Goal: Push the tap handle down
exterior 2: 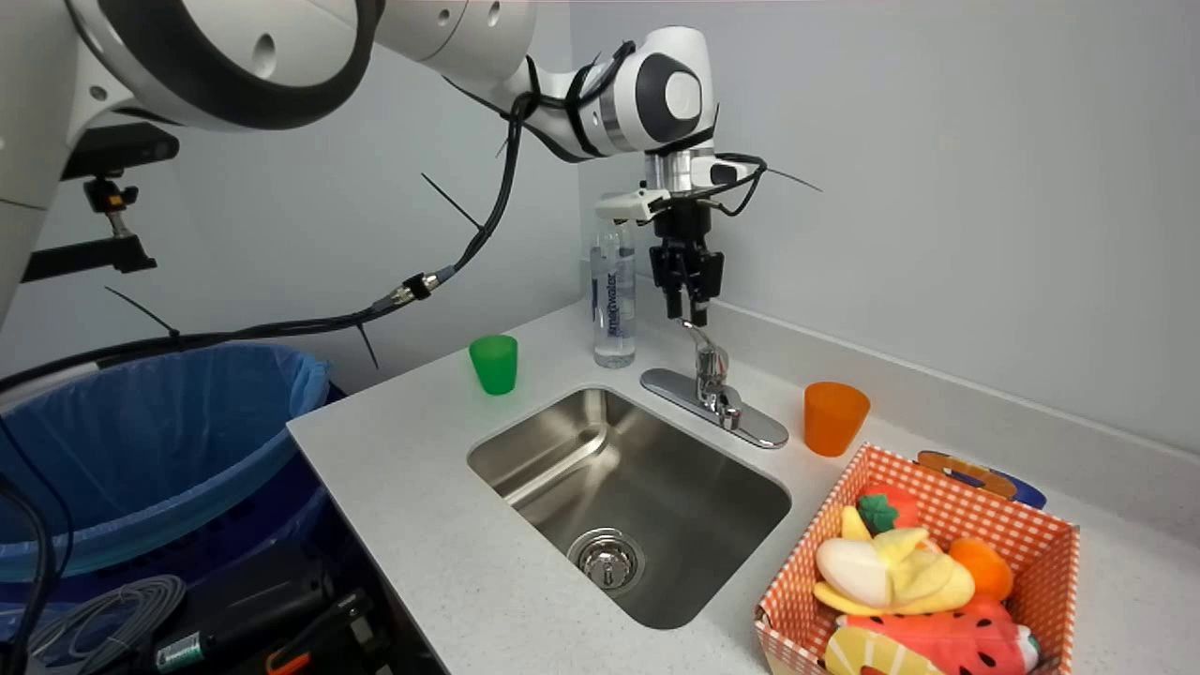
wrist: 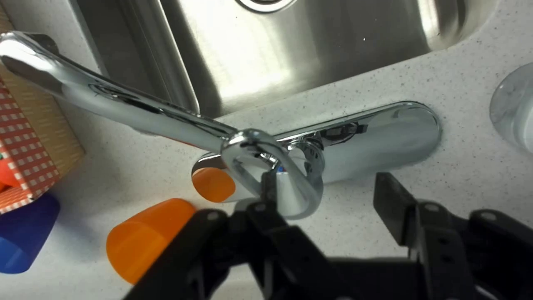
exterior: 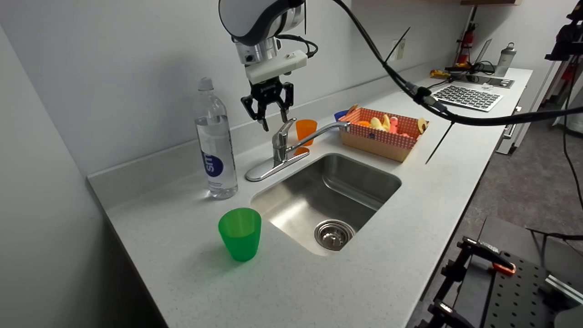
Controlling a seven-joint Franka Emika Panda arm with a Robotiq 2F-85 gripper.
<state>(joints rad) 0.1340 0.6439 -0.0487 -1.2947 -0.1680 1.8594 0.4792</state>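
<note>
The tap handle (exterior: 285, 128) is a short chrome lever on top of the faucet body (exterior: 278, 149). It slants upward, and it also shows in an exterior view (exterior 2: 695, 334). In the wrist view the handle (wrist: 253, 136) looks like an open chrome loop. My gripper (exterior: 274, 123) is open and empty, pointing down just above the handle; it also shows in an exterior view (exterior 2: 687, 317). In the wrist view the gripper (wrist: 326, 183) has one finger overlapping the loop and the other out to the right. I cannot tell whether that finger touches the handle.
A clear water bottle (exterior: 216, 157) stands beside the faucet. The long spout (exterior: 319, 134) reaches toward a checked basket (exterior: 378, 141) of toy food. An orange cup (exterior 2: 834, 418) stands by the faucet base. A green cup (exterior: 240, 234) stands near the sink (exterior 2: 487, 459). The wall is close behind.
</note>
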